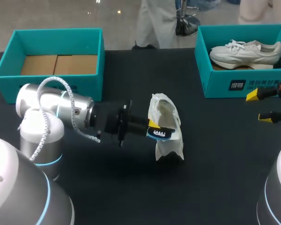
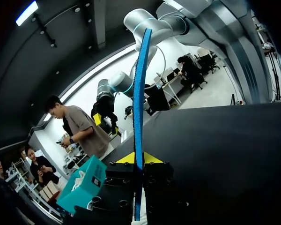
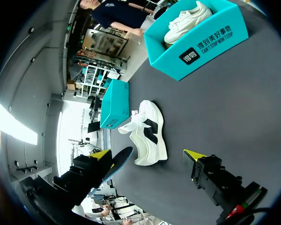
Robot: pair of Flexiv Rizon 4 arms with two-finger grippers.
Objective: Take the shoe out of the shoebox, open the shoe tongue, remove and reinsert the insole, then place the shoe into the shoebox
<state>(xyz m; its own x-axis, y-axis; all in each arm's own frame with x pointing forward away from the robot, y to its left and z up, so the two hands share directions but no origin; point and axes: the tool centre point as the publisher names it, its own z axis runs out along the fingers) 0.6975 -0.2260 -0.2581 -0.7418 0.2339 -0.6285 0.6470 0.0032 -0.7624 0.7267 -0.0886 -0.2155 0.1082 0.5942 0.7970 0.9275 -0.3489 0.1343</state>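
Observation:
A white shoe (image 1: 167, 140) lies in the middle of the dark table, its opening turned upward. My left gripper (image 1: 153, 125) is at that opening, shut on a thin blue insole (image 1: 160, 134). In the left wrist view the insole (image 2: 140, 93) stands edge-on, pinched between the yellow tips of the left gripper (image 2: 139, 158). My right gripper (image 1: 262, 107) hangs open and holds nothing at the table's right edge, below the right shoebox. The right wrist view looks between its wide-apart fingers, right gripper (image 3: 149, 154), at the shoe (image 3: 150, 133).
A teal shoebox (image 1: 51, 75) with only a cardboard floor stands at the back left. Another teal shoebox (image 1: 243, 82) at the back right holds a second white shoe (image 1: 246, 52). Both shoeboxes show in the right wrist view (image 3: 114, 105) (image 3: 201, 49).

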